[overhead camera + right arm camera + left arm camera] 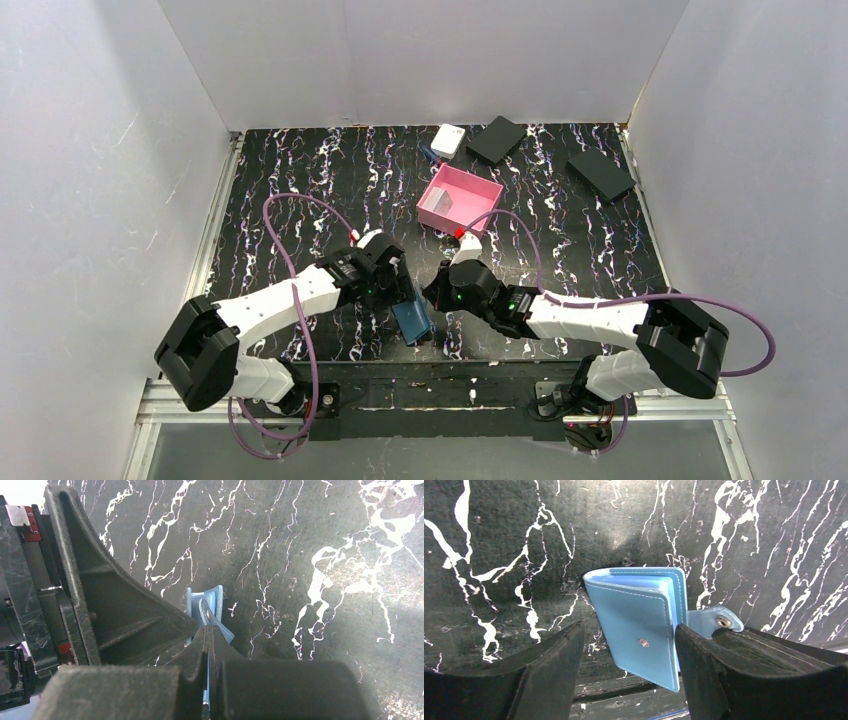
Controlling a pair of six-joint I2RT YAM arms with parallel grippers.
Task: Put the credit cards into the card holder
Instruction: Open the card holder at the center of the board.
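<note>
Right hand [207, 632] clamped on the card holder [636, 615] tab, left hand [629, 632] apart around it. Peel open slowly, left bracing.

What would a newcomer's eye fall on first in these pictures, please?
The bright blue card holder is upright near the front of the black marbled table, between the open fingers of the left gripper, while the right gripper looks pinched shut on its snap tab. Further back sits a pink tray, with a white box and two black boxes beyond it.
</note>
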